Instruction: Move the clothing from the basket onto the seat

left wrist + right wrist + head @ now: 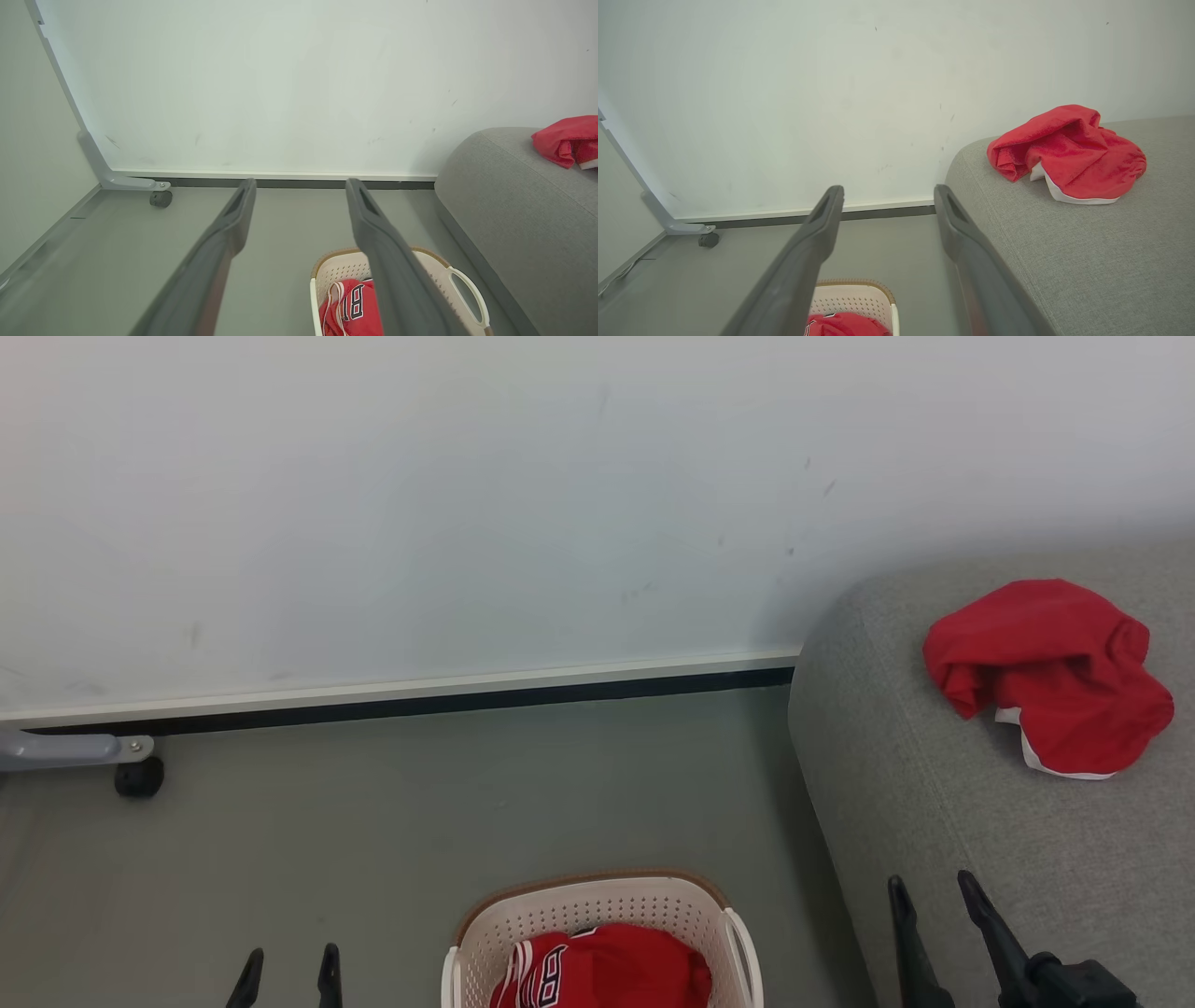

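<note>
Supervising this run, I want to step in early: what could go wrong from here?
The remaining garment lies bunched in the basket; the left gripper might pinch only a fold, or hook the perforated wall and drag it. Released near the rounded edge of the seat, it could slide to the floor.

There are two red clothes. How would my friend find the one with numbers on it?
Start at the big light grey woven-fabric sofa; on the floor beside it stands a small cream-white perforated plastic basket with a brown rim. The crumpled bright red garment lies inside. Unlike the plain red-and-white garment on the sofa, it shows dark white-edged numerals.
</note>
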Robot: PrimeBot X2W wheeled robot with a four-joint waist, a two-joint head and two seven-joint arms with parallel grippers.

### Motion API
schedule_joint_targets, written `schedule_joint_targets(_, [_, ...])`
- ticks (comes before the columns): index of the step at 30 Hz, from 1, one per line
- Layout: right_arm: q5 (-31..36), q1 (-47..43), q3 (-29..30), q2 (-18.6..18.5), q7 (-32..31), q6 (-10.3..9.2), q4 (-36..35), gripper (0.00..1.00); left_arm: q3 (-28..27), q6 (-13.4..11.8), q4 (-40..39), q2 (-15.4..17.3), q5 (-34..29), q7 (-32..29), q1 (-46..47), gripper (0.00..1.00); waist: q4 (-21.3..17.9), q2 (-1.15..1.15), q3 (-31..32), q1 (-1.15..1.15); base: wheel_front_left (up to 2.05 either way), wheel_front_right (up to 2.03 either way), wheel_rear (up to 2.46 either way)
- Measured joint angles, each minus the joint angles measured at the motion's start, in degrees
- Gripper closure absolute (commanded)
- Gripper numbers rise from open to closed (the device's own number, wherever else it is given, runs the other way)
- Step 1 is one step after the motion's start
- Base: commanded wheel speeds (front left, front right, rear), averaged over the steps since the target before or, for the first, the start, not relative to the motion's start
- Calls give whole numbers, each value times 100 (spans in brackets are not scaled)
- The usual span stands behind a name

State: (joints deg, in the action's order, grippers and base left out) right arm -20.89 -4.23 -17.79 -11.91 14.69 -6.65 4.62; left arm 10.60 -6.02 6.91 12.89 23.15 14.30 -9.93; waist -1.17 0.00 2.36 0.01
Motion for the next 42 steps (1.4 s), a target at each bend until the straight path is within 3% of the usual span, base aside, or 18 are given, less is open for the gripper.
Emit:
schedule_joint_targets(18, [108, 701, 413, -137, 1, -24, -374, 0, 603, 305, 191, -48, -359, -163, 1044, 0, -105, 1, -803, 0, 0, 0, 0])
schedule_joint_targets(31, [219, 1439, 519, -214, -11, -41, -604, 0, 1200, 471, 1204, -460, -641, -595, 1934, 0, -426, 1, -1718, 1, 0, 0, 0])
schedule_joint_targets(42, [224, 1868, 560, -177, -49, -41, -756, 0, 1378, 550, 1957, -672, -715, -877, 2592, 0, -744, 1, -2534, 1, 0, 0, 0])
